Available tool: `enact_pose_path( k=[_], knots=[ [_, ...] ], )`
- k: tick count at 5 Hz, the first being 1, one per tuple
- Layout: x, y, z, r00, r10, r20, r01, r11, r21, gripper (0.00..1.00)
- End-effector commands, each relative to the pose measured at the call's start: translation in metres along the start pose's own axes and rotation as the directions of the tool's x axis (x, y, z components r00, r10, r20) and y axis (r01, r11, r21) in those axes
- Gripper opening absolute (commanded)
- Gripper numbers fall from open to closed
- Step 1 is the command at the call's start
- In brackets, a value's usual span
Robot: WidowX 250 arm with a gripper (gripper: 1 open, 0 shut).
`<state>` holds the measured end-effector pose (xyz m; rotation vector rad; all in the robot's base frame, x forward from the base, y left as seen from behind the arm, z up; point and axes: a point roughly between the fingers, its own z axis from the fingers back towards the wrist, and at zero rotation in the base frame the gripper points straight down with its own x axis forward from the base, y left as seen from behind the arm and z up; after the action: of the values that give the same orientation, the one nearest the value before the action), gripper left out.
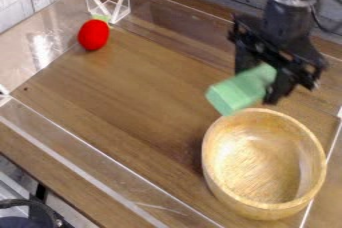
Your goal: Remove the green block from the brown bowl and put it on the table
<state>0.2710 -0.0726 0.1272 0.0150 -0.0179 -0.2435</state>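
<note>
On my one camera view, I have the gripper point(270, 80) pinching the green block point(242, 89), as far as the blur lets me judge; the fingers are dark and smeared, and I cannot make out exactly where each pad meets the block; the block sticks out from them toward the left of the view, its long axis slanting from lower left to upper right, and it hangs above the upper rim of the brown bowl point(265, 163), out of the hollow; the bowl sits near the table's lower right corner as I see it.

What my next move turns on, I judge, is getting the block sideways past that rim, leftward over the middle of the table point(131, 100), then down and loose; if I let go too soon it could clip the rim or drop back in.

The surface is brown wood with plank lines, bordered by low clear walls; the red ball point(94, 35) lies near the upper left corner, well apart from the block; beyond the walls I see pale boards at the upper left.
</note>
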Motion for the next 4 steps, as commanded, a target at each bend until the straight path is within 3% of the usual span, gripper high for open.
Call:
enact_pose_path(
  k=[1,2,3,4],
  knots=[
    [-0.010,0.025,0.015,0.998,-0.013,0.065,0.012,1.000,0.017,0.00],
    [-0.016,0.046,0.015,0.995,0.049,0.091,-0.051,0.999,0.018,0.00],
    [-0.019,0.044,0.014,0.989,0.085,0.117,-0.088,0.996,0.016,0.00],
    [-0.013,0.041,0.015,0.989,0.074,0.127,-0.077,0.997,0.020,0.00]
  ],
)
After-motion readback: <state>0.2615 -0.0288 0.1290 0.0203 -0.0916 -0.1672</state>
